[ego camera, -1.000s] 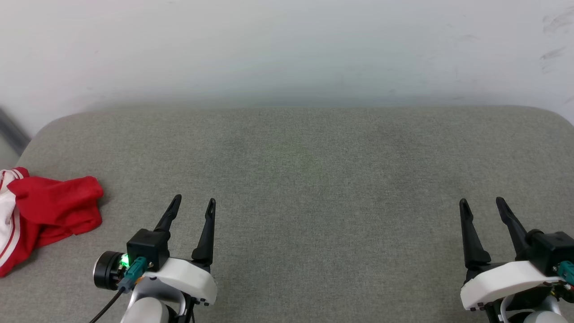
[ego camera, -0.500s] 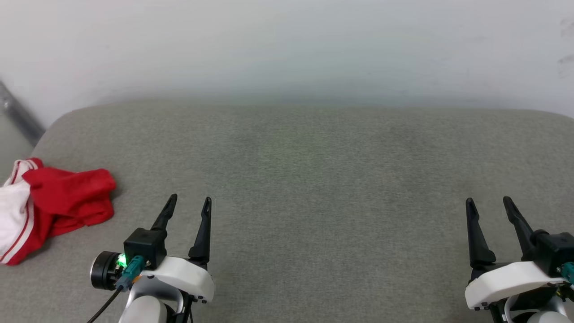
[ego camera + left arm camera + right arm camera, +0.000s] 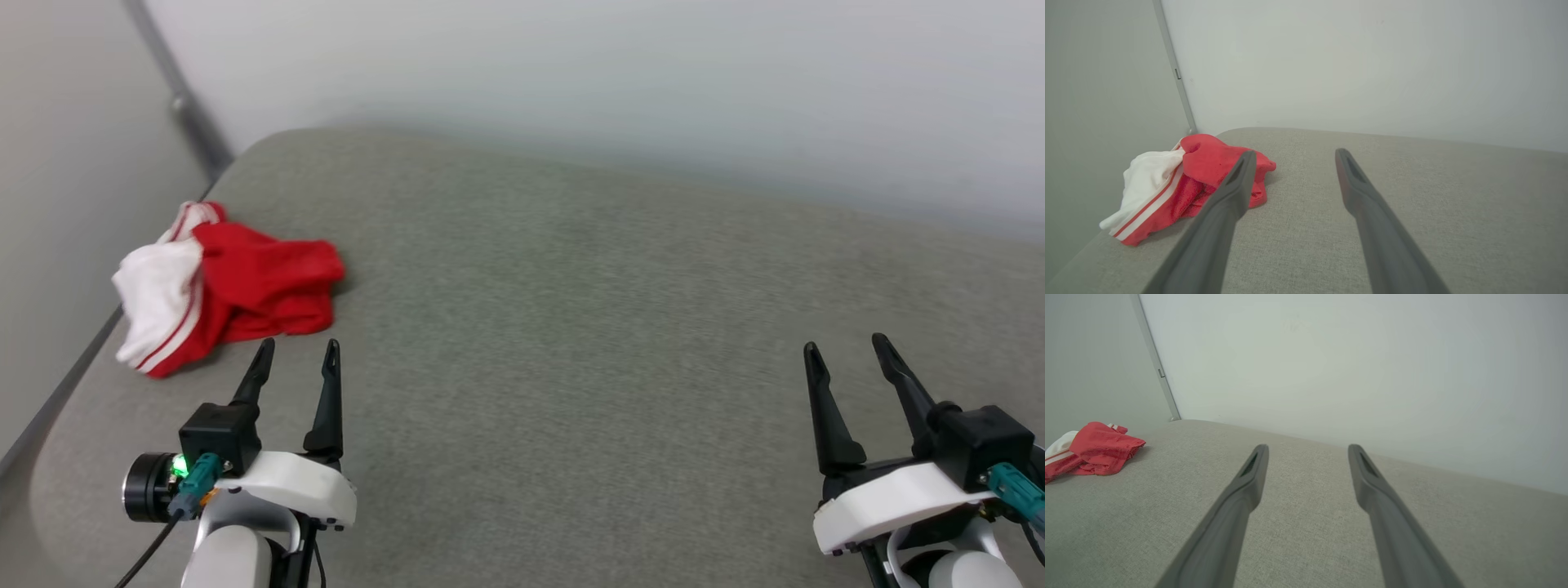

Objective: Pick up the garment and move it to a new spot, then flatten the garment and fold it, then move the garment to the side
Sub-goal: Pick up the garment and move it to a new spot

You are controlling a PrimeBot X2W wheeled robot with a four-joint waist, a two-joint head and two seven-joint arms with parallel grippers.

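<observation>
A grey padded surface (image 3: 571,327) is stretching out beneath a pale wall (image 3: 571,73), with a corner post (image 3: 186,108) running down at eleven o'clock. The shirt (image 3: 237,286) is lying bunched at ten o'clock in the head view, close to the surface's left edge. Its red cloth is heaped beside a white sleeve with striped trim (no print is showing, so which face is up I cannot tell). The left gripper (image 3: 298,351) is hovering just short of the shirt, fingers spread and empty. The heap is sitting at its eleven o'clock, so it is likely lining up for the first pick. The right gripper (image 3: 845,345), at four o'clock, is hanging well apart, equally spread and holding nothing, probably reserved for the flattening.
</observation>
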